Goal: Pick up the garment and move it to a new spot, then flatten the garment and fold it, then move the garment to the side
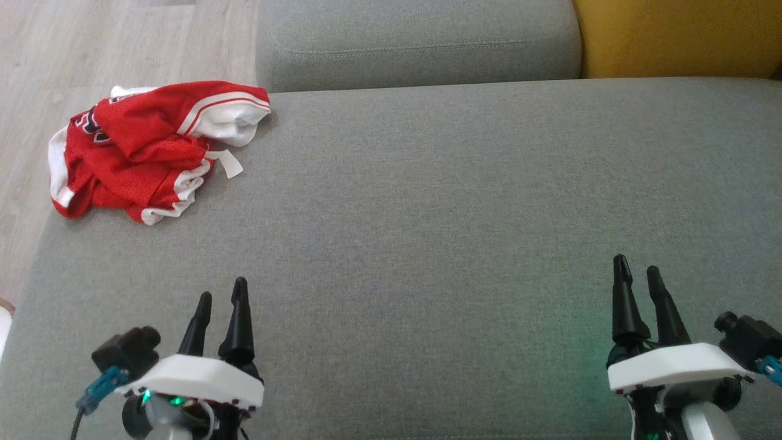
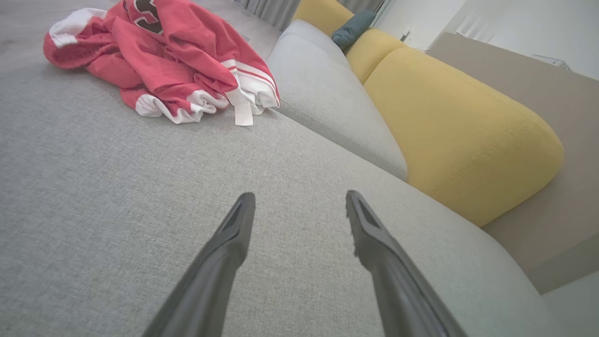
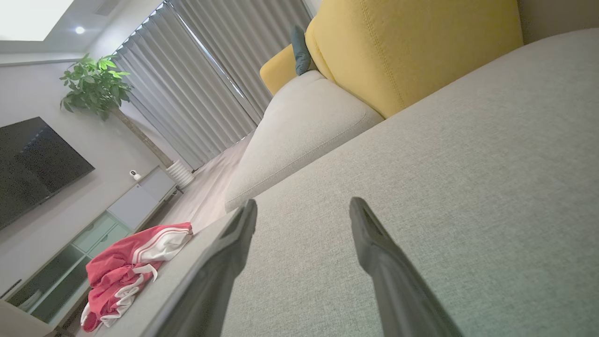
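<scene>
The red-and-white garment [image 1: 153,153] lies crumpled at the far left corner of the grey sofa seat [image 1: 427,214]. The left pincer [image 1: 223,290] and right pincer [image 1: 638,263] hover over the near side, well apart from it, both spread wide and empty.

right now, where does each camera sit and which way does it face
Head view: on the head, looking down at the grey fabric sofa seat; left hand lower left, right hand lower right, both open.
Left wrist view: on the left wrist, looking along its fingers across the seat to the crumpled red and white mesh jersey and yellow back cushion.
Right wrist view: on the right wrist, looking along its fingers over the seat toward grey curtains.
Shared: all three show the jersey; both wrist views the cushion.
</scene>
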Motion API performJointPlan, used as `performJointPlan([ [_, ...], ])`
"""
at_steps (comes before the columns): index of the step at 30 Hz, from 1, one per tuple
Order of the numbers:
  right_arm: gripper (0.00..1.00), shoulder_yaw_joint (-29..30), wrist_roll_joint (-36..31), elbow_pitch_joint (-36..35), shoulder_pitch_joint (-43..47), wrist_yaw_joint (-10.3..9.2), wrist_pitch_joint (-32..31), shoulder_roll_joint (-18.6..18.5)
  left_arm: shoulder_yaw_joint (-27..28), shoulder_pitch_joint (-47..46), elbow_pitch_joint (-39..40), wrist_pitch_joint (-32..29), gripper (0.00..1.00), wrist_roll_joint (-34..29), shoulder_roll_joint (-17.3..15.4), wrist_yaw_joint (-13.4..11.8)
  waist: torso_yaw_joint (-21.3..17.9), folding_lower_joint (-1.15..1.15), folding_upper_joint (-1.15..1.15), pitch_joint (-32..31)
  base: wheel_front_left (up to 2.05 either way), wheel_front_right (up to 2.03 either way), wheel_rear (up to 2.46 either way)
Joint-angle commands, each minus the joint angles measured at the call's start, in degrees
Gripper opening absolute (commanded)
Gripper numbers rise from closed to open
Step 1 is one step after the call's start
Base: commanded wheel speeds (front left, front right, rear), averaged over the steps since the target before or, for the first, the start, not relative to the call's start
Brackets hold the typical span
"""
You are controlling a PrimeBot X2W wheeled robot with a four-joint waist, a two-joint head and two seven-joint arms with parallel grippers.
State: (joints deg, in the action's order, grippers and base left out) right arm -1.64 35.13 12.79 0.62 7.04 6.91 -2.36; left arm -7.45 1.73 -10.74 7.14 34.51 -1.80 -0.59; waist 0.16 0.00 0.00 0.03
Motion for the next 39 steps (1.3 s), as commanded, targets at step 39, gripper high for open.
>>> performJointPlan([
  [39, 1.0, -4.29, -29.56, -1.82, -3.2, 0.44, 7.43, -0.51, -2.05, -0.85, 0.54, 7.2, 1.0, -26.88, -1.06, -3.62, 0.06, 0.0, 0.0, -1.18, 0.0, 0.0, 0.0],
])
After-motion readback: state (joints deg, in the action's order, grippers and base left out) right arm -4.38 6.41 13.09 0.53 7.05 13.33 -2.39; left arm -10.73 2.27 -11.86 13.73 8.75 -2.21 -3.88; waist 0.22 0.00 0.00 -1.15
